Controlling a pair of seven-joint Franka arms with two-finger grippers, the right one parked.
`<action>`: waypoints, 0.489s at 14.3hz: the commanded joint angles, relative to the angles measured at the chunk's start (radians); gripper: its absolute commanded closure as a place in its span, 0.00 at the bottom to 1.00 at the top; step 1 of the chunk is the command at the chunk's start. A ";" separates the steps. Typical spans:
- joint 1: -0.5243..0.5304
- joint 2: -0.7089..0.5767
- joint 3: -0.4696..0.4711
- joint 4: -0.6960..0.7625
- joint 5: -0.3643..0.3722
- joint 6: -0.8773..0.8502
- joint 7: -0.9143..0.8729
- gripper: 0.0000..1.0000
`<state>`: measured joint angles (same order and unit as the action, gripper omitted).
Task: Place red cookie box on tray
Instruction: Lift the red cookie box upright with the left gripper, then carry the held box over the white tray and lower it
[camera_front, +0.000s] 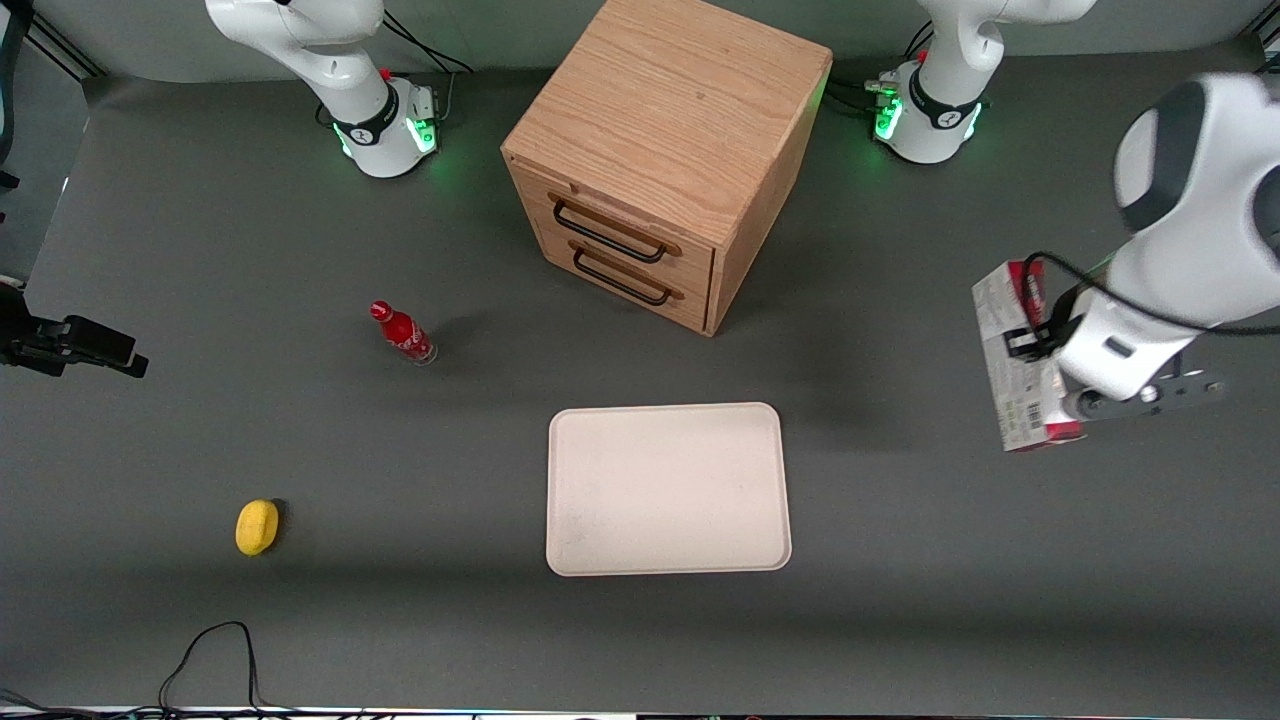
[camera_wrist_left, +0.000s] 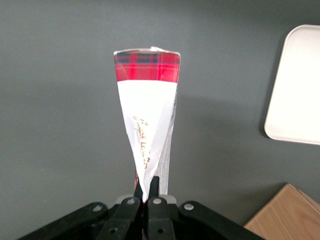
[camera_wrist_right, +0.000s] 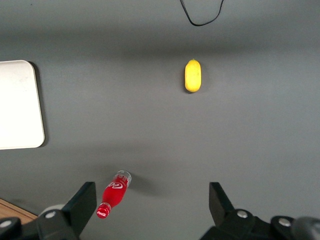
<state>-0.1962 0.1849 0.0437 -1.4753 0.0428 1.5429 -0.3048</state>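
Above table (camera_front: 900, 560): gripper (camera_front: 1035, 340) clamping red cookie box (camera_front: 1010, 385)

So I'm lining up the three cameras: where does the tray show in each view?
Front view: the tray lies flat, nearer the camera than the wooden cabinet.
Left wrist view: one tray end, beside the red cookie box held in the gripper.
Right wrist view: tray end.
Shared landmark: the cabinet.

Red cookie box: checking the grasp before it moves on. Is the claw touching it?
Touching. The left wrist view shows the claw clamped on the red cookie box.
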 joint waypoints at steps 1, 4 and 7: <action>0.001 0.031 -0.002 0.191 0.005 -0.144 -0.013 1.00; -0.002 0.042 -0.002 0.228 0.000 -0.150 -0.023 1.00; -0.018 0.125 -0.015 0.318 -0.030 -0.147 -0.084 1.00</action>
<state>-0.1969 0.2182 0.0360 -1.2863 0.0282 1.4231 -0.3248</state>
